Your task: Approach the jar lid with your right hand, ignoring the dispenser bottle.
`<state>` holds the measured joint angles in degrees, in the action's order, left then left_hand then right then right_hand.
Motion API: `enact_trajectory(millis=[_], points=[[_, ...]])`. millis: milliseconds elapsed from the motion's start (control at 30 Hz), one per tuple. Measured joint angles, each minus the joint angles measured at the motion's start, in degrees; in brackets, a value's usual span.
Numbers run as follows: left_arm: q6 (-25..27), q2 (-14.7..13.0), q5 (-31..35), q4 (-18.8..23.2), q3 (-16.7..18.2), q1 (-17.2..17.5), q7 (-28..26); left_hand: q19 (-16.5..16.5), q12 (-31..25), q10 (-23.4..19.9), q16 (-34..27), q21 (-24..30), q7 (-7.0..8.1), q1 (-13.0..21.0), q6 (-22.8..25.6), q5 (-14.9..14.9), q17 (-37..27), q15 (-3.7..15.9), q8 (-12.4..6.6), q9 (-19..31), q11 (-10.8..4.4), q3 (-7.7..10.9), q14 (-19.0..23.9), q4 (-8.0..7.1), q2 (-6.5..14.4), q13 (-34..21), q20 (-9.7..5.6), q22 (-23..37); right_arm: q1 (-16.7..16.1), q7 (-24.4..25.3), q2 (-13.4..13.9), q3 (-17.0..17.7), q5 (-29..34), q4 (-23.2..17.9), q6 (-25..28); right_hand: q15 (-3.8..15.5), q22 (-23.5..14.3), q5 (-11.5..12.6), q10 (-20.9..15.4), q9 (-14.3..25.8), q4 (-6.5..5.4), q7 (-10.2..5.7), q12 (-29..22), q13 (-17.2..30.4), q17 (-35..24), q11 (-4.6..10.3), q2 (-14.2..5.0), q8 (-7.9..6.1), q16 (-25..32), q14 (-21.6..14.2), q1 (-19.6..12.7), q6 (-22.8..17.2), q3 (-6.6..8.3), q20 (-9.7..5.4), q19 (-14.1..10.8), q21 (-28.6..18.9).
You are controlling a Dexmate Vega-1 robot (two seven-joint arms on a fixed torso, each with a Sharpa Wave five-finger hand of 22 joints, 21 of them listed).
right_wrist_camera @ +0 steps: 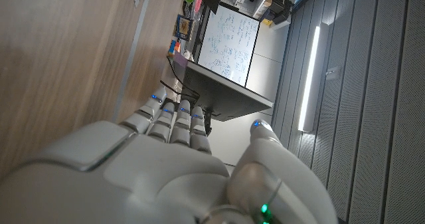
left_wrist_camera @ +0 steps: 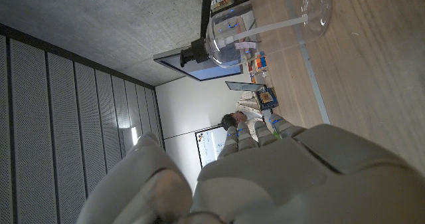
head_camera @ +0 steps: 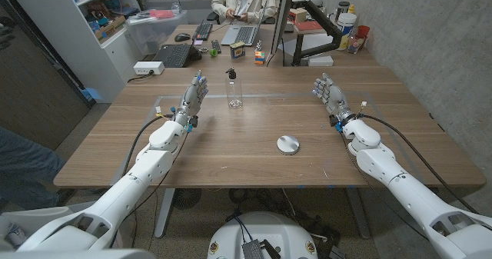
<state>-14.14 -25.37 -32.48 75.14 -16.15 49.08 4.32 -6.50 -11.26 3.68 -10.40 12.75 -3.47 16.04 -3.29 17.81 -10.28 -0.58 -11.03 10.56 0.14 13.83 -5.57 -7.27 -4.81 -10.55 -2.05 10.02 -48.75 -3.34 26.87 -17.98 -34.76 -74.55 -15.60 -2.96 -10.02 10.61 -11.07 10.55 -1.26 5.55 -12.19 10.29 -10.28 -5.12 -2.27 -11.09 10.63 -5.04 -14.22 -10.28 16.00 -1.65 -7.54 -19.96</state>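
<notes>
Right hand (head_camera: pixel 329 94) raised over the far right part of the wooden surface (head_camera: pixel 231 147), fingers straight, spread a little and holding nothing; in the right wrist view the same hand (right_wrist_camera: pixel 166 171) seen from the back, fingertips (right_wrist_camera: pixel 174 111) reaching toward the surface edge and a whiteboard beyond. Well apart from the jar lid (head_camera: pixel 288 144), a round silvery disc lying flat nearer the front edge, inward of the right forearm (head_camera: pixel 384 163) and touching nothing. Left hand (head_camera: pixel 194 96) likewise up and empty at the far left, fingers extended side by side, loosely parted; seen from behind in the left wrist view (left_wrist_camera: pixel 279 177). Just inward of it, the dispenser bottle (head_camera: pixel 234 88), clear with a black pump top, upright on the far middle of the surface; its transparent body (left_wrist_camera: pixel 232 41) large in the left wrist view. Lid and bottle well apart, the bottle farther back and more to the left. Behind the surface, a desk with laptops (head_camera: pixel 244 34), a keyboard (head_camera: pixel 175 55) and a seated person (head_camera: pixel 244 1).
</notes>
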Motion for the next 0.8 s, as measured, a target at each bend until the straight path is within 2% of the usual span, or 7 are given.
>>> enact_trajectory(millis=[100,133,233,300,433,567,800], points=[[1.3,2.08,2.77,0.17,2.55,0.35,1.7,0.0,0.0,0.0,0.0,0.0,0.0,0.0,0.0,0.0,0.0,0.0,0.0,0.0,0.0,0.0,0.0,0.0,0.0,0.0,0.0,0.0,-0.32,-0.83,-1.35,1.79,1.33,-0.12,0.73,0.0,0.0,0.0,0.0,0.0,0.0,-0.15,0.0,0.0,0.0,0.0,0.0,0.0,0.0,0.0,0.0,-0.14,0.0,0.0,0.0,0.0],[1.93,3.87,4.34,0.31,4.6,0.61,2.69,0.0,0.0,0.0,0.0,0.0,0.0,0.0,0.0,0.0,0.0,0.0,0.0,0.0,0.0,0.0,0.0,0.0,0.0,0.0,0.0,0.0,-0.48,-1.62,-2.02,2.72,2.56,-0.16,1.34,0.0,0.0,0.0,0.0,0.0,0.0,-0.31,0.0,0.0,0.0,0.0,0.0,0.0,0.0,0.0,0.0,-0.31,0.0,0.0,0.0,0.0],[3.1,5.91,7.29,0.43,6.8,0.83,4.53,0.0,0.0,-0.01,0.0,0.0,0.0,0.0,0.0,0.0,0.0,0.01,0.0,0.0,0.0,0.0,0.01,0.0,0.0,0.0,0.0,0.0,-0.74,-2.3,-3.34,4.53,3.63,-0.2,1.83,0.0,0.0,0.0,0.0,0.0,0.0,-0.31,0.0,0.0,0.0,0.0,0.0,0.0,0.0,0.0,0.0,-0.3,0.0,0.0,0.0,0.0],[3.89,8.8,9.56,0.62,9.9,1.07,5.93,0.0,0.0,-0.01,0.0,0.0,0.0,0.0,0.0,0.0,0.0,0.02,0.0,0.0,-0.01,0.0,0.02,0.0,0.0,0.0,0.0,0.0,-0.91,-3.5,-4.36,5.84,5.41,-0.24,2.56,0.0,0.0,0.0,0.0,-0.01,0.0,-0.32,0.0,0.0,0.0,0.0,0.0,0.0,0.0,0.0,0.0,-0.29,0.0,0.0,0.0,0.0],[5.12,12.31,13.52,0.86,13.5,1.24,8.55,0.01,0.0,-0.03,0.0,0.0,0.0,0.22,0.0,0.0,0.01,0.02,0.0,-0.01,-0.02,0.0,0.02,0.0,0.22,0.01,0.0,0.0,-1.14,-4.82,-6.13,8.06,7.37,-0.28,3.26,0.0,0.01,0.0,0.0,-0.01,0.0,-0.32,0.0,-0.01,0.01,0.0,0.0,0.0,0.0,0.0,0.0,-0.28,0.0,0.0,0.01,0.0],[5.87,15.45,16.33,1.07,16.8,1.25,10.42,0.01,0.0,-0.03,0.0,0.0,0.0,0.22,0.01,0.0,0.01,0.02,0.0,-0.01,-0.02,0.0,0.03,0.0,0.22,0.01,0.0,-0.01,-1.27,-5.84,-7.51,9.73,8.93,-0.29,3.79,0.0,0.01,0.0,0.0,-0.01,0.0,-0.33,0.0,-0.01,0.01,0.0,0.0,0.0,0.0,0.01,0.0,-0.28,0.0,0.0,0.01,0.0],[7.01,19.07,21.08,1.25,20.76,1.16,13.77,0.01,0.0,-0.04,0.01,0.0,0.0,0.22,0.01,0.22,0.01,0.02,0.0,-0.01,-0.03,0.0,0.03,0.0,0.22,0.01,0.0,-0.01,-1.38,-7.58,-9.78,12.31,11.58,-0.31,4.74,0.0,0.01,0.0,0.0,-0.01,0.0,-0.33,0.0,-0.01,0.01,0.0,0.0,0.0,0.0,0.01,0.0,-0.27,0.0,0.01,0.01,0.0]])
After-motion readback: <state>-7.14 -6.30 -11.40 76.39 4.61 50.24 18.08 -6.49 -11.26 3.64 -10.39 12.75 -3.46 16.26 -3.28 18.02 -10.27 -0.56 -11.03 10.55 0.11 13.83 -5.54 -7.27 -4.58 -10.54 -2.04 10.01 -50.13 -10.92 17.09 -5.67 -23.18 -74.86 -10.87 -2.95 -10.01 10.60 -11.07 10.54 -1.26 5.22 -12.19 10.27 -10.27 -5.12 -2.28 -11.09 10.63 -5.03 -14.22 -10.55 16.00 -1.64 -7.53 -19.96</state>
